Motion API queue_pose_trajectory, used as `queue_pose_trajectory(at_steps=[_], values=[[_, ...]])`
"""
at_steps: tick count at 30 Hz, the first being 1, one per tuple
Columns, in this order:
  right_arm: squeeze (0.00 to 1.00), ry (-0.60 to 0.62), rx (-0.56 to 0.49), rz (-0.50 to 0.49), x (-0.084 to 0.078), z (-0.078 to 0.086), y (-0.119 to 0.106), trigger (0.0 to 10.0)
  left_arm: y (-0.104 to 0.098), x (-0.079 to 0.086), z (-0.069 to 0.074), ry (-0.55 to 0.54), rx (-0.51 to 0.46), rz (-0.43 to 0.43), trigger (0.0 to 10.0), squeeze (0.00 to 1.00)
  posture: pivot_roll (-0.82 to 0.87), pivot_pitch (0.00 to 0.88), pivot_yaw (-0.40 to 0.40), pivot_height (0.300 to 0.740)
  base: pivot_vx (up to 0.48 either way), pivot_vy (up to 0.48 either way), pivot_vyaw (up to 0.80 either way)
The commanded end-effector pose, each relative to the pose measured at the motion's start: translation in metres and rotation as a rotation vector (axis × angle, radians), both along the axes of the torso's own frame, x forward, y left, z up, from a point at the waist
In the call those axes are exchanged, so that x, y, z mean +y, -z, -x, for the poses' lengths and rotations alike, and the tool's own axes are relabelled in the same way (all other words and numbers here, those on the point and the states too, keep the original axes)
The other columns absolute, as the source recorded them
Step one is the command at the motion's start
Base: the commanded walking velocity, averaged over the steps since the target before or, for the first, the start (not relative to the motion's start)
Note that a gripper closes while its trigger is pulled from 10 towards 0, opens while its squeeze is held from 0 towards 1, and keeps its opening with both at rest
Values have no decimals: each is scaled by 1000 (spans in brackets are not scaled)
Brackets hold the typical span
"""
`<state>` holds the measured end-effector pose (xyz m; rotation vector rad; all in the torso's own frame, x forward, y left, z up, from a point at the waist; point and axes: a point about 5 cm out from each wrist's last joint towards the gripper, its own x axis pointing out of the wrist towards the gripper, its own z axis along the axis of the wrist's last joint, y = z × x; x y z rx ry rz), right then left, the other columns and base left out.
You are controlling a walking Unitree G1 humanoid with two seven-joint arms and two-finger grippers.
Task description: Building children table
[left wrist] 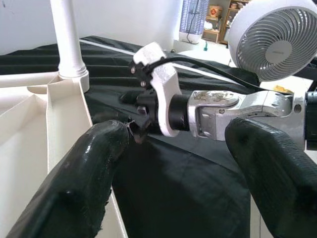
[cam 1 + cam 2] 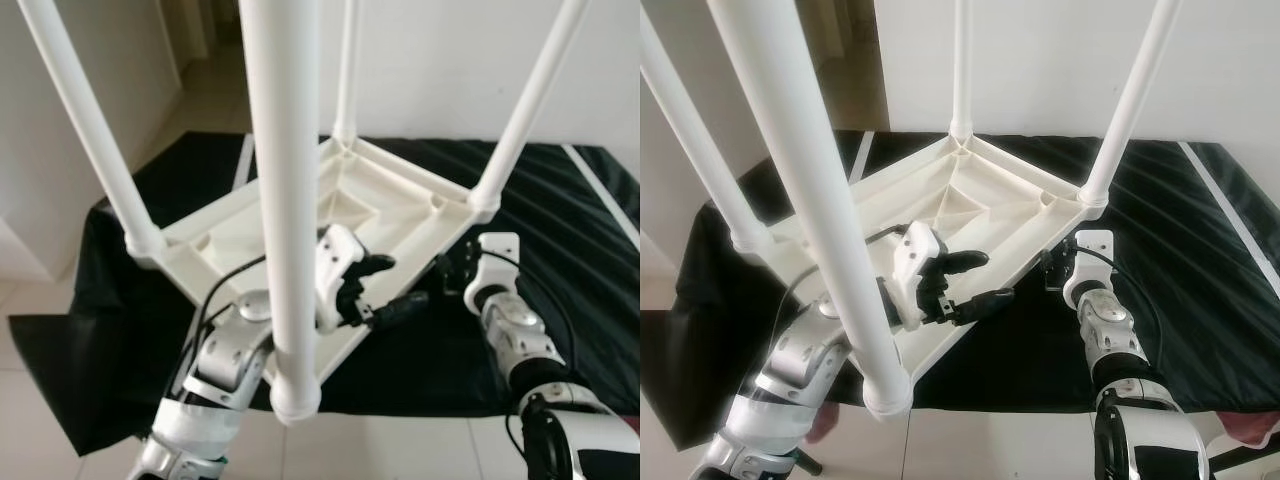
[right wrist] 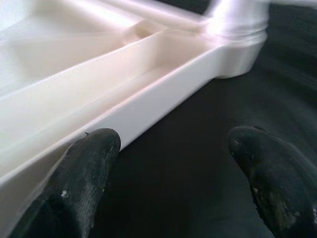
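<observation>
Upturned white plastic children's table (image 2: 350, 205) on black cloth (image 2: 560, 260), light, stiff, bulky: grip its rim; left gripper (image 2: 385, 285) and right gripper (image 3: 171, 178) both wide open beside rim.

Walls (image 2: 450, 60): plain white, daylit | Floor (image 2: 40, 440): pale tiles | Black cloth (image 2: 1200, 260) lay spread over a table top | White fan (image 1: 275, 39) stood near a shelf (image 1: 220, 12) of clutter
</observation>
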<state>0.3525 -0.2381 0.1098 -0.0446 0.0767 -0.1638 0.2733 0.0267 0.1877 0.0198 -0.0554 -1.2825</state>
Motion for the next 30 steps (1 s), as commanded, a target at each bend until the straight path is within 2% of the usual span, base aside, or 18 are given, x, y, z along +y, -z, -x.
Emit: queue_pose_trajectory(at_steps=[1,2,3,4,5,7,8,9,11,13,15,17,21,23,26,27,28,30], values=[[0,109,-30,4,-17,8,0,10000,6,11,-5,-91,8,-24,10000,0,124,0,-35,740,0,0,0],[0,145,-47,0,-22,13,0,10000,8,19,-7,-107,0,-38,10000,0,137,0,-38,740,0,0,0],[0,145,-47,0,-22,13,0,10000,8,19,-7,-107,0,-38,10000,0,137,0,-38,740,0,0,0],[0,172,-49,-15,-28,19,3,10000,11,34,-10,-118,-7,-77,10000,0,144,0,-39,740,0,0,0],[0,172,-49,-15,-28,19,3,10000,11,34,-10,-118,-7,-77,10000,0,144,0,-39,740,0,0,0],[0,138,-53,0,-28,29,8,10000,13,67,-19,-147,-16,-157,10000,0,152,0,-30,740,0,0,0],[0,138,-53,0,-28,29,8,10000,13,67,-19,-147,-16,-157,10000,0,152,0,-30,740,0,0,0],[0,123,-59,5,-28,32,9,10000,12,76,-22,-156,-18,-179,10000,0,151,0,-28,740,0,0,0],[0,123,-59,5,-28,32,9,10000,12,76,-22,-156,-18,-179,10000,0,151,0,-28,740,0,0,0],[0,78,-67,30,-25,37,10,10000,10,102,-27,-152,-19,-216,10000,0,140,0,-21,740,0,0,0],[0,78,-67,30,-25,37,10,10000,10,102,-27,-152,-19,-216,10000,0,140,0,-21,740,0,0,0],[0,44,-72,47,-24,42,9,10000,6,115,-30,-136,-22,-214,10000,0,132,0,-18,740,0,0,0],[0,-9,-88,68,-23,46,4,10000,3,125,-34,-115,-57,-203,10000,0,111,0,-9,740,0,0,0],[0,1,-85,91,-30,51,2,10000,11,133,-45,-130,-94,-298,10000,0,97,0,-1,740,0,0,0],[0,1,-85,91,-30,51,2,10000,11,133,-45,-130,-94,-298,10000,0,97,0,-1,740,0,0,0],[0,26,-82,93,-35,54,2,10000,19,135,-55,-164,-94,-368,10000,0,86,0,0,740,0,0,0],[0,39,-89,86,-39,57,0,10000,29,137,-67,-182,-107,-477,10000,0,56,0,9,740,0,0,0],[0,34,-95,89,-38,59,-2,10000,31,137,-69,-175,-106,-505,10000,0,49,0,12,740,0,0,0]])
